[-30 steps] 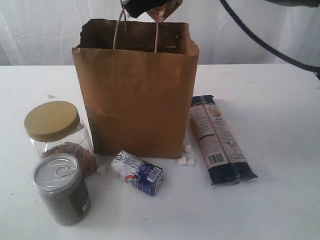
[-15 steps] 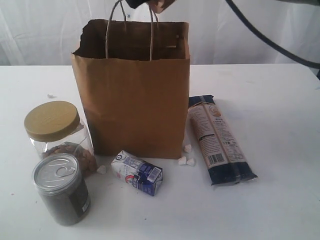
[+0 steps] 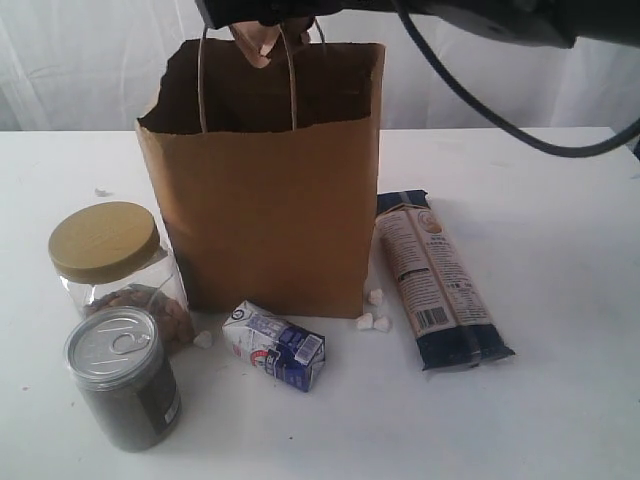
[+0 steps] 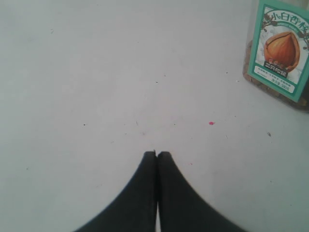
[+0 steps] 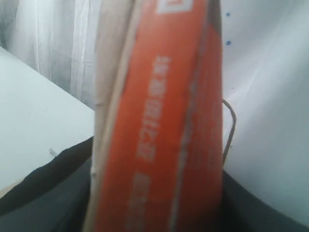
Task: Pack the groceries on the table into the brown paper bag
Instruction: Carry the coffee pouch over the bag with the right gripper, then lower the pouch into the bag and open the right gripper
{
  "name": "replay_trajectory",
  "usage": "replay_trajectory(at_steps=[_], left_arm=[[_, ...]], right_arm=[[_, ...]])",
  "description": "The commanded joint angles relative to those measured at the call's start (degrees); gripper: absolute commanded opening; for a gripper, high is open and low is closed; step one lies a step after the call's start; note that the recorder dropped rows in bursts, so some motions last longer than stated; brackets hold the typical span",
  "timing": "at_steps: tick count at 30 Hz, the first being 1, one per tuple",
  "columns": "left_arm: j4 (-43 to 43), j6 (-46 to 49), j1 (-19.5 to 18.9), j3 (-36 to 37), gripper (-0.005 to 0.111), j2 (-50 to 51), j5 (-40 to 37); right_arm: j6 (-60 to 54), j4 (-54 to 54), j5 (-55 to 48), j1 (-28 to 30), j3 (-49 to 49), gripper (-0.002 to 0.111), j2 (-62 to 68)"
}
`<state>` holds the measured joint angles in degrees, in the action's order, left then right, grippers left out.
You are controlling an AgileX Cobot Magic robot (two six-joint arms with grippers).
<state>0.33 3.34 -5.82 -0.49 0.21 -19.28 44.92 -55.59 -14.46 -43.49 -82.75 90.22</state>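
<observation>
The brown paper bag (image 3: 265, 200) stands upright at mid-table. Above its open mouth my right gripper (image 3: 262, 18) is shut on the brown pouch (image 3: 260, 42), whose lower tip hangs between the cord handles. In the right wrist view the pouch (image 5: 164, 121) looks orange with a tan edge and fills the gap between the dark fingers (image 5: 43, 193) of the gripper (image 5: 157, 203). On the table lie the gold-lidded jar (image 3: 110, 255), the silver pull-tab jar (image 3: 122, 375), the white-blue carton (image 3: 273, 345) and the dark-blue noodle packet (image 3: 435, 280). My left gripper (image 4: 157, 153) is shut and empty over the white tabletop, near a jar's hazelnut label (image 4: 281, 46).
Small white crumbs (image 3: 372, 318) lie at the bag's right foot and one (image 3: 203, 339) beside the gold-lidded jar. The right arm's black cable (image 3: 470, 100) loops down to the right of the bag. A white curtain closes the back of the table (image 3: 560, 400).
My right arm has moved left and lower over the bag with the pouch. The bag's handles and top have swung slightly left.
</observation>
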Motion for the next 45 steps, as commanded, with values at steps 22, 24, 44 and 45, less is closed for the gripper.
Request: replay_trajectory(at_steps=[22,24,44,45], left_arm=[[-0.33,-0.38,0.54,0.49,0.0,-0.21,-0.29],[-0.33,-0.38,0.54,0.49,0.0,-0.21,-0.29],[-0.33,-0.38,0.54,0.49,0.0,-0.21,-0.29],[-0.33,-0.38,0.54,0.49,0.0,-0.21,-0.29]], right_arm=[[-0.18,10.36,-6.39,0.14,-0.53,0.034,-0.62],[-0.3,11.96,-6.39,0.14,-0.53,0.034,-0.62],[-9.35,24.25,-10.53,0.14,-0.53,0.034,2.01],[-9.45,24.25,-10.41,0.14,-0.53,0.034,2.35]])
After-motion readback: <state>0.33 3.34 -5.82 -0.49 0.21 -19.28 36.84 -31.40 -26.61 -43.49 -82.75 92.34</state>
